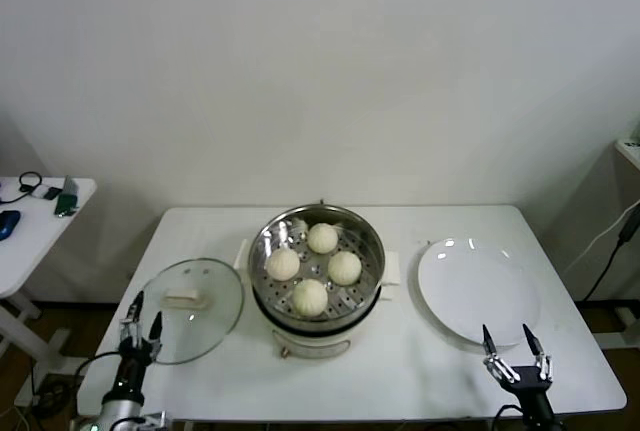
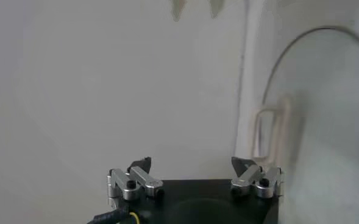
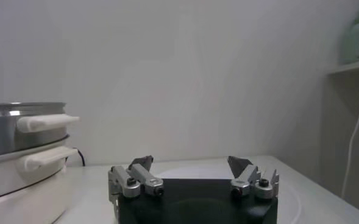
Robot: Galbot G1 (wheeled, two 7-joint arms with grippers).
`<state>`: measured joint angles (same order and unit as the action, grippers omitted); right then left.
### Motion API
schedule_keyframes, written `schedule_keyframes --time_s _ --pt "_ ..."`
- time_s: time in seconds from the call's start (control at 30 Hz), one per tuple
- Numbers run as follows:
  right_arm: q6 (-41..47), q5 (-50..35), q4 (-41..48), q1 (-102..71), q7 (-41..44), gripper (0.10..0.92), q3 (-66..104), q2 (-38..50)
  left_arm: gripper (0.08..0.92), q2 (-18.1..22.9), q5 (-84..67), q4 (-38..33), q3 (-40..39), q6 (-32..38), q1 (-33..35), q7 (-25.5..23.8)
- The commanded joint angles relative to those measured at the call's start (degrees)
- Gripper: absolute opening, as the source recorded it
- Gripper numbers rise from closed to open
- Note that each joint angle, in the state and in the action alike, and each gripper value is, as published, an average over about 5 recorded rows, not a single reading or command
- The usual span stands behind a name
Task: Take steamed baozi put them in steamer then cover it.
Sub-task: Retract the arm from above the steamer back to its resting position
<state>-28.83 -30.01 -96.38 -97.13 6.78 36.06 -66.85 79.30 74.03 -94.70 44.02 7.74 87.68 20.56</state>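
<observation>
Looking from the head view, four cream-white baozi (image 1: 312, 267) already sat in the shiny round steel steamer (image 1: 368, 241); the clear glass lid (image 1: 190, 309) lay just left of it, its bar handle crosswise, nearest the open left gripper (image 1: 142, 328). Right wrist view: open right gripper (image 3: 190, 163) empty beside the steamer.

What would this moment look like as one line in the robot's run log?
baozi: four in steamer | cover: off, on table left of steamer | plate: bare | left claw: open, by cover | right claw: open, by plate

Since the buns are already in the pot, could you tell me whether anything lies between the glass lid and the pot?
Nothing visible does: the lid lies on the table beside the pot, with only bare tabletop between them.
</observation>
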Motion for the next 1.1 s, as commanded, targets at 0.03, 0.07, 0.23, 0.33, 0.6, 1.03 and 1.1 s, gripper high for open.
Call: schedule_keyframes --time_s 0.03,0.07,0.23,0.33,0.6,1.03,1.1 --pt "-0.7 0.9 -0.2 -0.7 -0.3 0.823 0.0 -1.5 0.823 0.0 9.7 9.3 -1.8 0.3 -6.5 1.5" --pt "-0.8 1.0 -0.2 -0.7 -0.3 0.823 0.1 -1.5 0.823 0.0 9.8 9.7 -1.9 0.4 -6.9 1.5" --pt "-1.0 1.1 -0.2 -1.1 -0.3 0.823 0.3 -1.9 0.823 -0.6 9.4 11.1 -2.2 0.8 -9.0 1.5" --pt "-1.3 1.1 -0.2 -1.4 -0.3 0.823 0.4 -2.0 0.823 -1.1 9.0 11.5 -2.3 0.9 -10.0 1.4" --pt "-1.5 1.5 -0.6 -1.7 -0.2 0.823 0.9 -2.4 0.823 -2.5 9.0 13.8 -2.9 1.7 -12.4 1.4" --pt "-1.4 1.9 -0.6 -1.4 -0.2 0.823 1.2 -2.6 0.823 -3.5 9.4 16.5 -3.3 2.0 -14.1 1.4" --pt "-1.3 2.2 -0.5 -1.2 -0.2 0.823 1.1 -2.7 0.821 -3.4 9.4 16.6 -3.4 2.3 -14.2 1.4"
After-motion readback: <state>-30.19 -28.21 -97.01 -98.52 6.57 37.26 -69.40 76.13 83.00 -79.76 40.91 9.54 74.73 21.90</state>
